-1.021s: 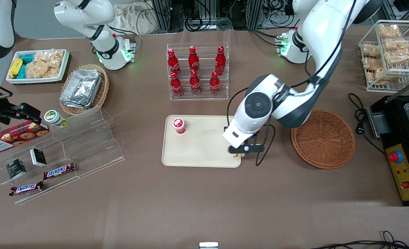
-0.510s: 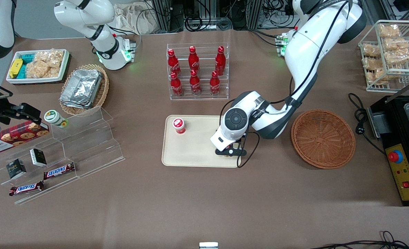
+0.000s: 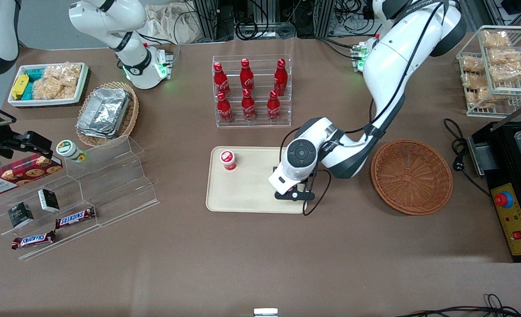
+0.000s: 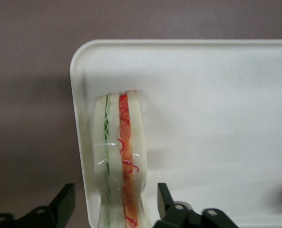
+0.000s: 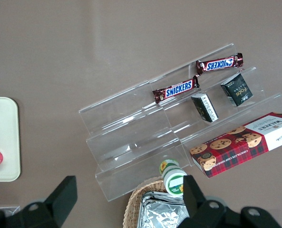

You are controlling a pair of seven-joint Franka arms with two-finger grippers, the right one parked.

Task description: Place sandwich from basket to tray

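The sandwich (image 4: pixel 118 156) is out of the basket (image 3: pixel 411 176) and stands on its edge on the tray (image 3: pixel 249 193), tucked against the middle of the tray's edge at the working arm's end. So the carrying seems done; what appears left is for the arm to lift away without knocking the wedge over.

The gripper (image 3: pixel 296 193) hangs low over that same edge. In the wrist view its two black fingers (image 4: pixel 165 199) stand spread, one on each side of the sandwich, with bare gaps between them and the bread, so it looks let go and not pinched. The green, orange and red filling stripes show along the cut edge, and the wedge sits just inside the tray's rim.

The reddish wicker basket on the desk beside the tray, toward the working arm's end, shows only its woven bottom. The tray also carries a small red-capped bottle (image 3: pixel 228 160), well apart from the sandwich, near the tray's end farthest from it.
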